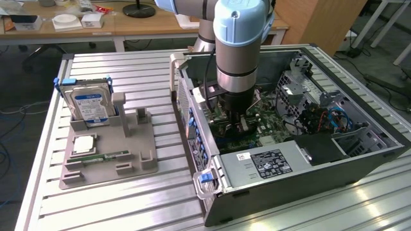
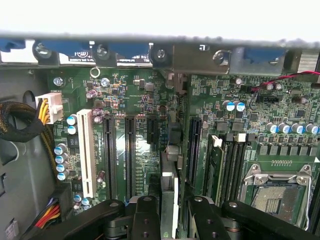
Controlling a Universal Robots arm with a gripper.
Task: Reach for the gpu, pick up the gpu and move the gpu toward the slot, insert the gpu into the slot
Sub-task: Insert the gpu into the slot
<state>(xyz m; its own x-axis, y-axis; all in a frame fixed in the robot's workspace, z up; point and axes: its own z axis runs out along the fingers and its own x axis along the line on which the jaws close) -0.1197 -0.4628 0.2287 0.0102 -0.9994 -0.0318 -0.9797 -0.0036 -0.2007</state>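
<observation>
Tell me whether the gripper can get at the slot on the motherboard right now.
Probably yes: the gripper, shut on the gpu, hangs inside the open case just above the motherboard, and nothing lies across the slot.

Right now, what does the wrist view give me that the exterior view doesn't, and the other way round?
Wrist view: the fingers closed on the gpu, seen edge-on, above the board. Also the black expansion slots, a white slot and the processor socket.

Exterior view: the arm reaching down into the open case, and the hard drive standing in the grey fixture on the slatted table.

Both: the green motherboard inside the case.
</observation>
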